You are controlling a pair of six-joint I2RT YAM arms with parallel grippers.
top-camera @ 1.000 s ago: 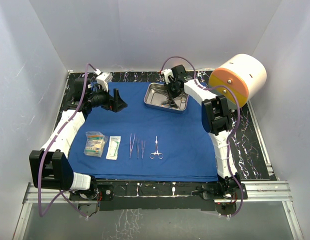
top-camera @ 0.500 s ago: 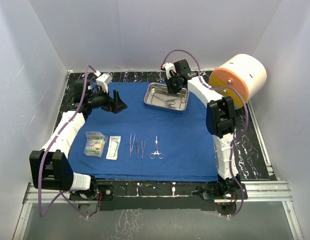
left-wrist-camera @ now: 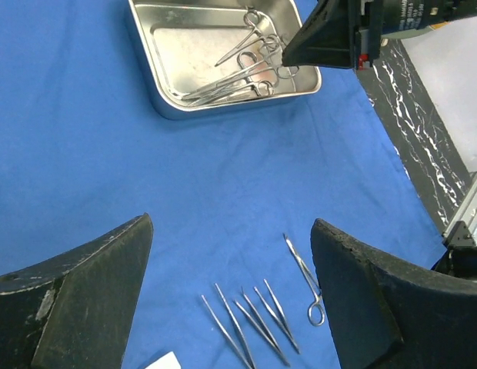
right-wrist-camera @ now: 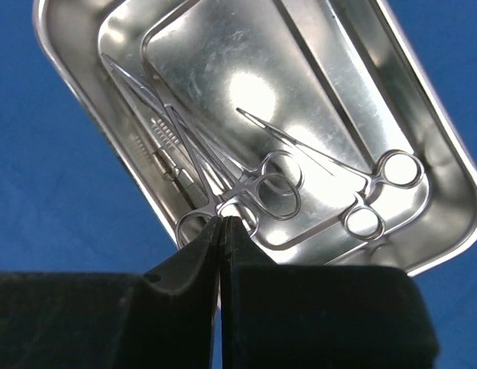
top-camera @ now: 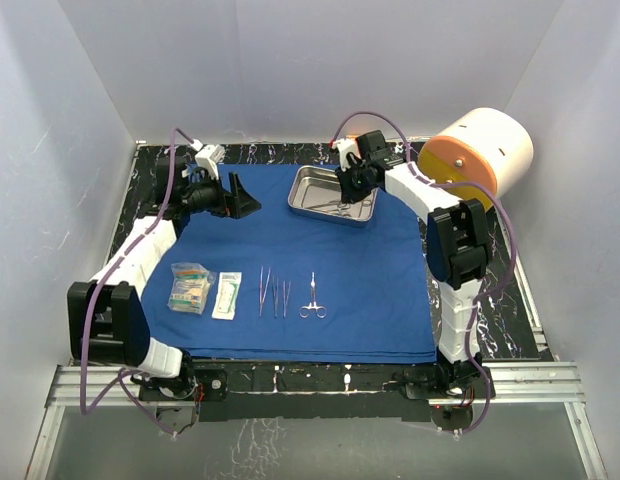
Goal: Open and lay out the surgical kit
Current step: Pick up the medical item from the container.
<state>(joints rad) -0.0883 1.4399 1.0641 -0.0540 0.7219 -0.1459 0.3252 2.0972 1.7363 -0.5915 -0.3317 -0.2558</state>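
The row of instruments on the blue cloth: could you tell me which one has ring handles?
The clamp at the right end of the row; the tweezers beside it are plain, ringless prongs.

no readable text anywhere, faint white print on black housing [left-wrist-camera: 411, 11] of right arm too blurred, print on packets [top-camera: 190, 287] too small, no brands or numbers legible

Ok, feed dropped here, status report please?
Left end effector open, empty, over cloth. Right end effector shut above tray; clamps inside. Nothing in the way.
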